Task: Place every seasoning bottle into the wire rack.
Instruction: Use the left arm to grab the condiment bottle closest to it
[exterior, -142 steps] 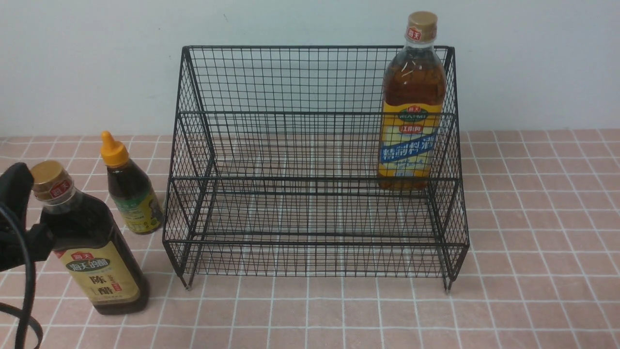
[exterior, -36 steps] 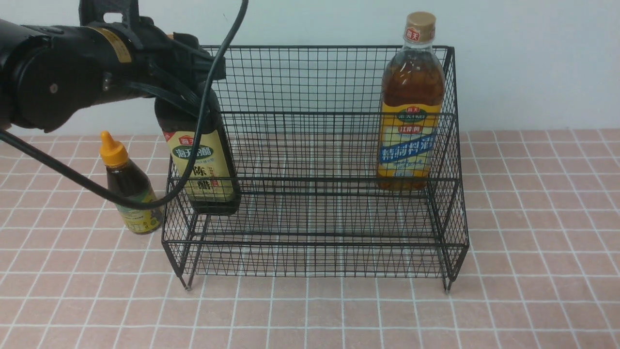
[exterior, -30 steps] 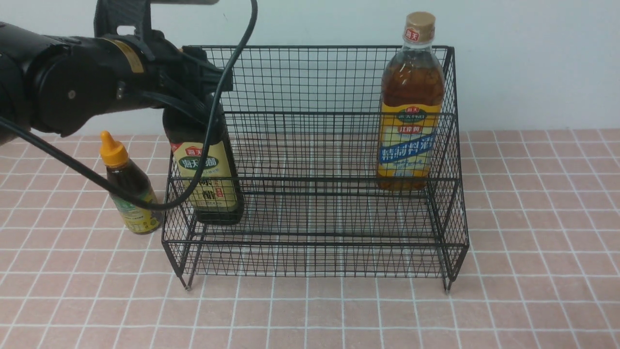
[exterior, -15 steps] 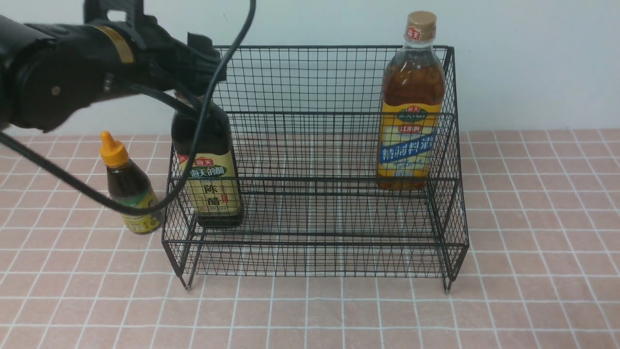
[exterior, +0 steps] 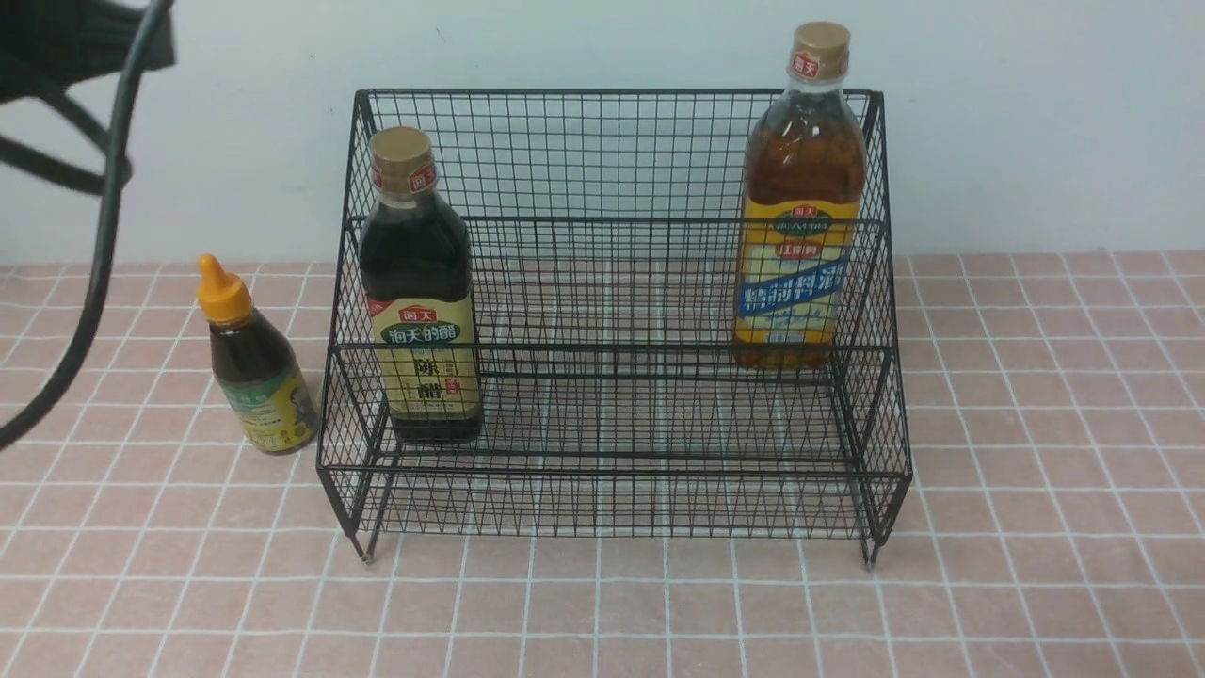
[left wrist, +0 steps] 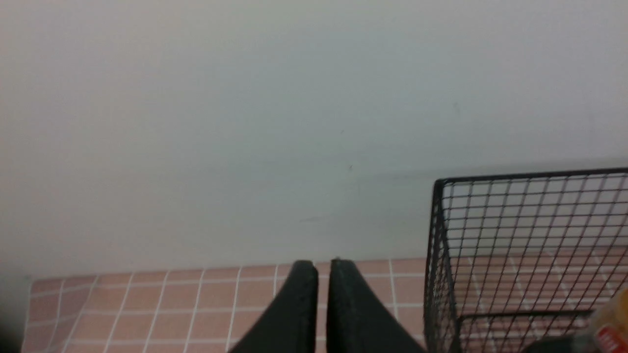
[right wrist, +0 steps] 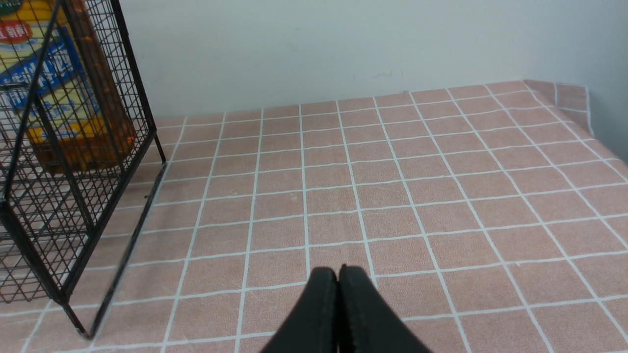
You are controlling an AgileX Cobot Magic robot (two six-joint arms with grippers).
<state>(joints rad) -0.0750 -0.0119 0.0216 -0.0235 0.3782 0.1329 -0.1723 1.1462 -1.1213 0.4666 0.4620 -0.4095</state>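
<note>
Three bottles in the front view, L to R. Small dark bottle (exterior: 254, 377) w/ orange nozzle stands upright on the table (exterior: 1036, 471), just beside the wire rack (exterior: 612, 221) on its left, outside it. Dark bottle (exterior: 419, 301) w/ beige label is upright in the rack's lower tier, left end. Tall amber bottle (exterior: 800, 217) is upright on the upper tier, right end, w/ its cap above the rack's back edge.

Front view gives only a dark, blurred bit of the left arm (exterior: 56, 42) and its cable (exterior: 104, 235), cut off at the top-left corner. Can't make out the gripper there. Left wrist view fills that in: left gripper (left wrist: 324, 267) is closed to a hairline gap w/ nothing in it, up in the air facing the wall (left wrist: 245, 122), left of the rack's top corner (left wrist: 436, 255). A gold-and-red scrap at that frame's edge (left wrist: 608, 328) is too blurred to name.

Right gripper (right wrist: 338, 274) shows only in the right wrist view: closed and empty, low over bare table (right wrist: 441, 171) to the right of the rack. That view also shows the rack's right side (right wrist: 73, 162), w/ the amber bottle (right wrist: 64, 98) behind the mesh and its top cut off.
</note>
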